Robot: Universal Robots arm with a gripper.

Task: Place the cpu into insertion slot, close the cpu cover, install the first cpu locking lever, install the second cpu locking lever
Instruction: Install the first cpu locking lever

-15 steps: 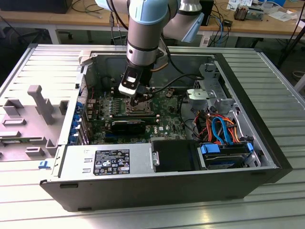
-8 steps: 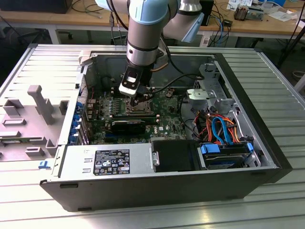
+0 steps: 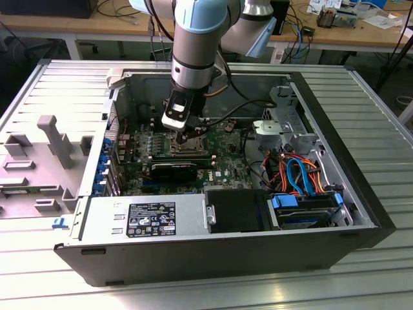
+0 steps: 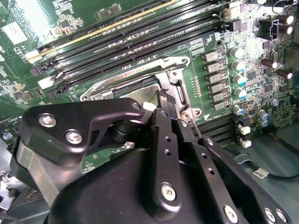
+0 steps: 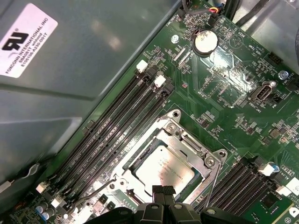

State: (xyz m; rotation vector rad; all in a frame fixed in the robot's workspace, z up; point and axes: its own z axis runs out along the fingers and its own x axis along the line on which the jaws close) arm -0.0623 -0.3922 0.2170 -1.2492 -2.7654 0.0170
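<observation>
The cpu (image 5: 161, 169), a dull silver square, lies flat in the insertion slot (image 5: 136, 164) on the green board. The silvery cpu cover (image 5: 188, 148) is folded down around it as a frame. Thin wire levers run along two sides of the socket: one (image 5: 92, 191) by the memory slots, the other (image 5: 213, 181) on the opposite side. My gripper (image 5: 163, 191) hangs straight over the socket edge, its fingers shut together with nothing between them. In the second wrist view the chequered fingertip (image 4: 167, 97) rests at the cover (image 4: 175, 65). In the exterior view the gripper (image 3: 188, 133) stands low over the socket (image 3: 190, 146).
Long black memory slots (image 5: 121, 121) flank the socket. A black graphics card (image 3: 174, 170) lies in front of it. The power supply (image 3: 148, 217), drive cage (image 3: 303, 208) and orange and blue cables (image 3: 298, 169) fill the case front and the exterior view's right. A grey case wall (image 5: 70, 79) rises beside the board.
</observation>
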